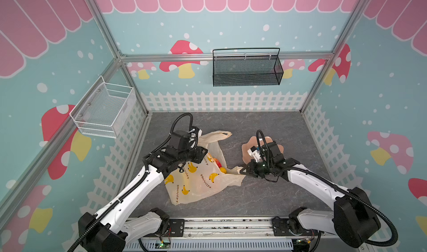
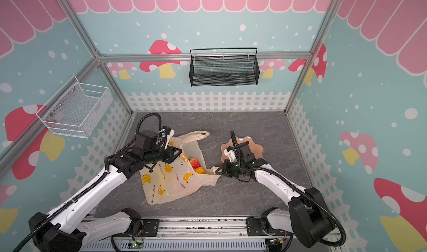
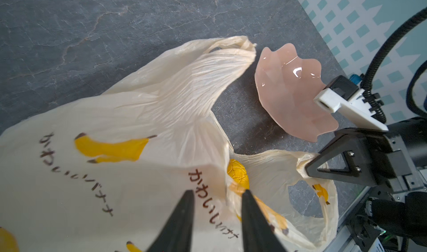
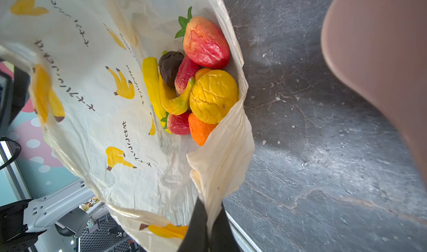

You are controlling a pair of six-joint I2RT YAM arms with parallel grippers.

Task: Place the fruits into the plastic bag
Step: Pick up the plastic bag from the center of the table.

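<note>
The plastic bag (image 1: 198, 184) (image 2: 171, 184) lies on the grey table at centre left, cream with banana prints and its mouth turned right. The fruits (image 4: 196, 82) sit piled inside: red strawberries (image 4: 205, 43), yellow bananas (image 4: 161, 89), a tangerine (image 4: 213, 96) and a dark brown one (image 4: 169, 66). Both top views show a few fruits (image 1: 218, 164) (image 2: 196, 165) at the mouth. My right gripper (image 4: 211, 207) (image 1: 242, 171) is shut on the bag's near handle loop (image 3: 302, 163). My left gripper (image 3: 217, 193) hovers over the bag (image 3: 138, 123), open, with nothing between its fingers.
A pink wavy-edged plate (image 1: 247, 147) (image 3: 288, 89) lies right of the bag, partly under my right wrist, with no fruit showing on it. A black mesh basket (image 1: 247, 68) hangs on the back wall, a white wire basket (image 1: 104, 110) on the left wall. A metal rail (image 1: 226, 225) runs along the front edge.
</note>
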